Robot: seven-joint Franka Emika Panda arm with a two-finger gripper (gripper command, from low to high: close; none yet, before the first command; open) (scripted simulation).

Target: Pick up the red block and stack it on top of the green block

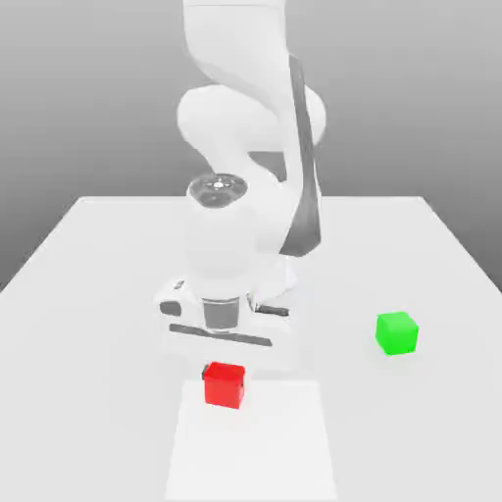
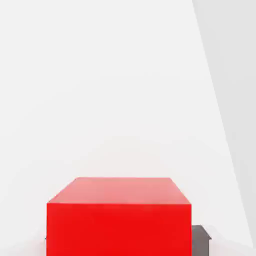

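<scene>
With the tool (image 1: 225, 376), pinches the red cube (image 2: 119, 230) by two opposite side faces, near the far edge of the pale panel (image 1: 253, 446); impossible to tell if clear of the table (image 1: 78, 324). Looks light, stiff and hardly fragile, though perhaps slippery on such smooth faces. Best held squarely at mid-face, leaving the underside free to meet the green cube (image 1: 397, 334), well apart toward the exterior view's right.

Pale table (image 1: 88, 324) — green block (image 1: 397, 334) on it, red block (image 1: 225, 386) perhaps

Red cube (image 1: 225, 385), green cube (image 1: 397, 333): smooth, matt, prob. plastic. Tabletop (image 1: 88, 392): smooth, matt.
</scene>
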